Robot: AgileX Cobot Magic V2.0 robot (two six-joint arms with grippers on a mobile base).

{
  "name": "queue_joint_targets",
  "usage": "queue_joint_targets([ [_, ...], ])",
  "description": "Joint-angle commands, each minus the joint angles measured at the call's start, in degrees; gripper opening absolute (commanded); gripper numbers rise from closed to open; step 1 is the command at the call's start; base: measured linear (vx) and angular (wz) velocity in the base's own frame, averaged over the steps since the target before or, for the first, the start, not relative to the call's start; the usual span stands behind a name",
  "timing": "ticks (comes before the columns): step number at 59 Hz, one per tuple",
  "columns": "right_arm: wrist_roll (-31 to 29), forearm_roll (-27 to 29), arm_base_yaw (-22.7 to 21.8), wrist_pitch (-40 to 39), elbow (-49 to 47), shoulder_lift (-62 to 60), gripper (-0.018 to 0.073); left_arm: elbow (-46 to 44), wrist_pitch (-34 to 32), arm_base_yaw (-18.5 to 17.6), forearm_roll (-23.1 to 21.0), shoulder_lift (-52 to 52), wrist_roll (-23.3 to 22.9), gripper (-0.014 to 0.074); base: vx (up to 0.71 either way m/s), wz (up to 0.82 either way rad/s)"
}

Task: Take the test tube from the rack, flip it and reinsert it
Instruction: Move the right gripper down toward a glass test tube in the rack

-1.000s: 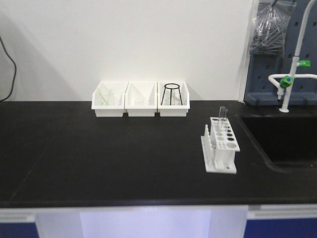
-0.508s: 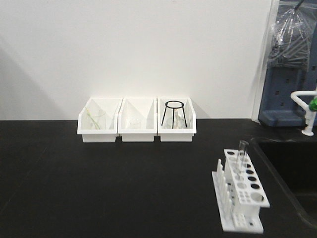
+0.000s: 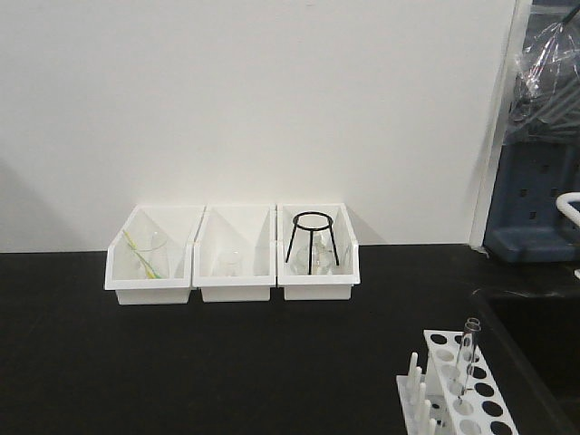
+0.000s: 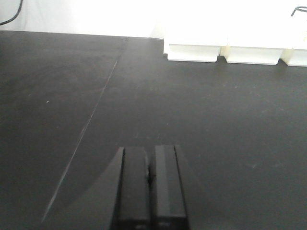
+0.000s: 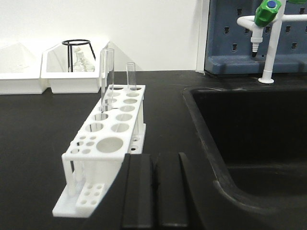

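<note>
The white rack (image 5: 108,139) stands on the black counter just left of and ahead of my right gripper (image 5: 154,157), which is shut and empty. A tall clear test tube (image 5: 108,79) stands upright in a far hole of the rack, and a shorter clear tube (image 5: 130,75) stands behind it. In the front view the rack (image 3: 471,399) is cut off at the bottom right, with the test tube (image 3: 467,355) rising from it. My left gripper (image 4: 151,152) is shut and empty over bare black counter, far from the rack.
Three white storage bins (image 3: 234,272) stand against the back wall; the right one holds a black wire tripod (image 3: 312,240). A sunken black sink (image 5: 249,124) lies right of the rack, with a white tap with a green knob (image 5: 266,12) behind it.
The front view has moved closer to the counter. The bins look larger, and the rack has slid to the bottom right edge of the frame. The tube still stands in the rack.
</note>
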Motion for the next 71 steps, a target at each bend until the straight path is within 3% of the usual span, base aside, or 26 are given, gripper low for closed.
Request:
queue_joint_targets([
  [1,-0.2,-0.3,-0.2,-4.7,0.0,-0.6,-0.0008,0.1,-5.0,-0.3,-0.2,-0.7,0.0,-0.0006,0.14,-0.04],
  [33,-0.2,-0.2,-0.2,-6.5,0.0,-0.6,-0.0008,0.1,-5.0,-0.3,-0.2,-0.7,0.0,-0.0006,0.04,-0.02],
  [45,-0.4,0.5,-0.3,-28.9,-7.7,0.2,-0.0008,0.1,-5.0,-0.3,-0.2,-0.7,0.0,-0.0006,0.00,0.00],
  [56,-9.6,5.2,-0.3,-27.9,-26.9,19.8,-0.0008,0.1,-5.0,-0.3,-0.2,-0.7,0.0,-0.0006,0.00,0.01],
  [64,-10.1,9.5,-0.3,-27.9,-35.7,36.6,-0.0008,0.1,-5.0,-0.3,-0.2,-0.7,0.0,-0.0006,0.00,-0.01],
  [71,-10.1,9.4,-0.3,-28.7,-39.5,47.6,-0.0008,0.1,-5.0,-0.3,-0.2,-0.7,0.0,-0.0006,0.00,0.00],
])
